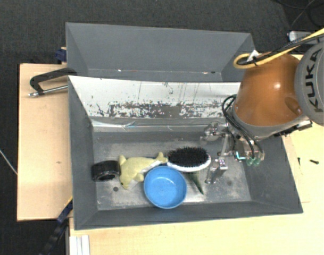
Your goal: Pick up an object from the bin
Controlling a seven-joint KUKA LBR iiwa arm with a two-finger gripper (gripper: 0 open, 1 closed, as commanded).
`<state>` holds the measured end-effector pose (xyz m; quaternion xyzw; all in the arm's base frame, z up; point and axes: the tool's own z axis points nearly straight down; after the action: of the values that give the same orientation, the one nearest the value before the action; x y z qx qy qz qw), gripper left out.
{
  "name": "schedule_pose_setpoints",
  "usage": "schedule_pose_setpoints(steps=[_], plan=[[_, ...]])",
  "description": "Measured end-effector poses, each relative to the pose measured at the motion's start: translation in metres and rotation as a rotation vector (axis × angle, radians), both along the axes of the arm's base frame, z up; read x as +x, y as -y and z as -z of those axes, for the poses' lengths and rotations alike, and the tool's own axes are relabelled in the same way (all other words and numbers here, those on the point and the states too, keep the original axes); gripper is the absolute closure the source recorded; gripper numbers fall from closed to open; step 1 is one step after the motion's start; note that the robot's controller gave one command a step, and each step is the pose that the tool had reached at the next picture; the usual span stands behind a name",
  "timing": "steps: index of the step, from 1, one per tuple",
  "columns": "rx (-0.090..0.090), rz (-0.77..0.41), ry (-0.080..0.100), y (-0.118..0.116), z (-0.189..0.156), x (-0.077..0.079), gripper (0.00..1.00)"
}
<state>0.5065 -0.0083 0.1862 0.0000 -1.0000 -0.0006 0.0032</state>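
My gripper (217, 170) hangs low over the right part of the bin floor, just right of a hairbrush (189, 159) with black bristles in a white oval frame. Nothing shows between its fingers. A blue bowl (165, 188) lies in front of the brush, and a thin dark green piece (197, 184) sticks out between bowl and gripper.
A pale yellow soft toy (134, 168) lies left of the bowl, with a small black wheel (105, 170) at the far left. The arm's orange cover hangs over the bin's right rim.
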Motion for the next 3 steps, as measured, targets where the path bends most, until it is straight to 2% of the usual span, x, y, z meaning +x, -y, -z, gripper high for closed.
schedule_pose_setpoints(steps=[1, 2, 3], plan=[[0.002, -0.005, 0.006, -0.036, 0.116, 0.046, 0.0], [0.001, 0.118, 0.013, -0.065, 0.085, 0.04, 0.0], [0.0, 0.254, 0.013, -0.041, 0.074, 0.065, 0.0]])
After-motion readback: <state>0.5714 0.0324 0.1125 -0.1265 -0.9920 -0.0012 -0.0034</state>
